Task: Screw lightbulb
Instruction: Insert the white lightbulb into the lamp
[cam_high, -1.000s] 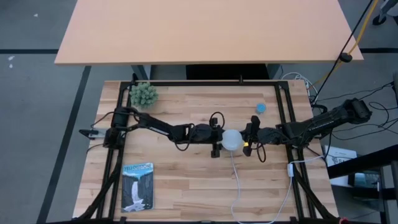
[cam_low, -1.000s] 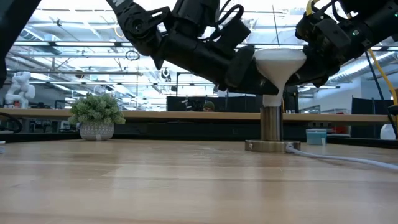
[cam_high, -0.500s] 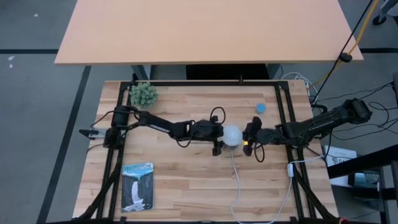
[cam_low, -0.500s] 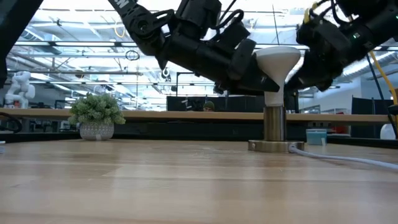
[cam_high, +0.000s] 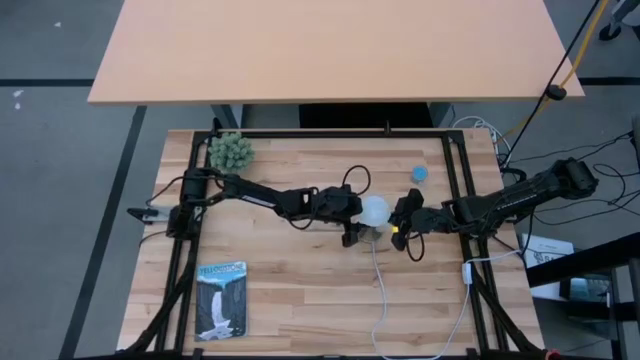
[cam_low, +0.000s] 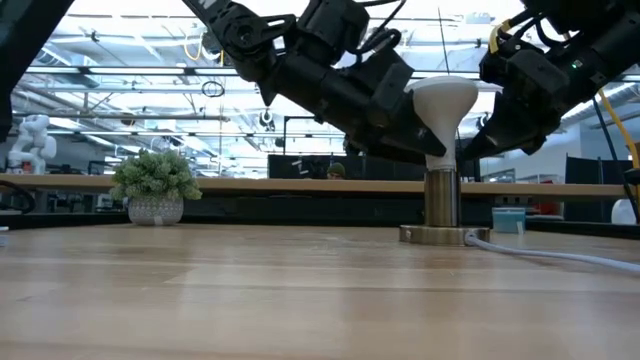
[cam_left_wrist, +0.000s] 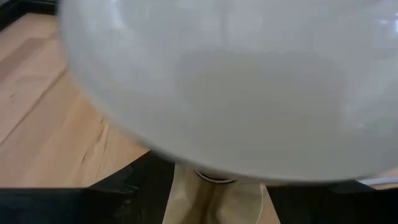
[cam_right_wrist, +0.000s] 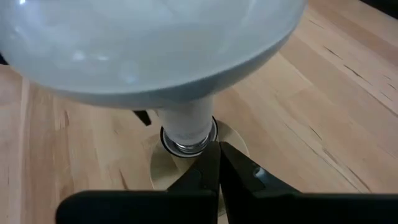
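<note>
Here the left claw (cam_high: 352, 222) clamps the lightbulb (cam_high: 375, 211) standing upright in its socket (cam_low: 440, 234); the right claw's (cam_high: 404, 223) fingers meet beside it

A pale wooden desk (cam_high: 300, 300) stands on grey floor (cam_high: 60, 200), with a bare tan table (cam_high: 330, 50) beyond its far edge. The low view shows a bright hall with ceiling trusses (cam_low: 120, 50).

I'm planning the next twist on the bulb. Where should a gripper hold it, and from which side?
Probably the lightbulb's narrower neck, from the side, level with the table. It stands upright in the socket, and its neck tapers to a narrow base there. The left gripper and right gripper flank it from opposite sides.
</note>
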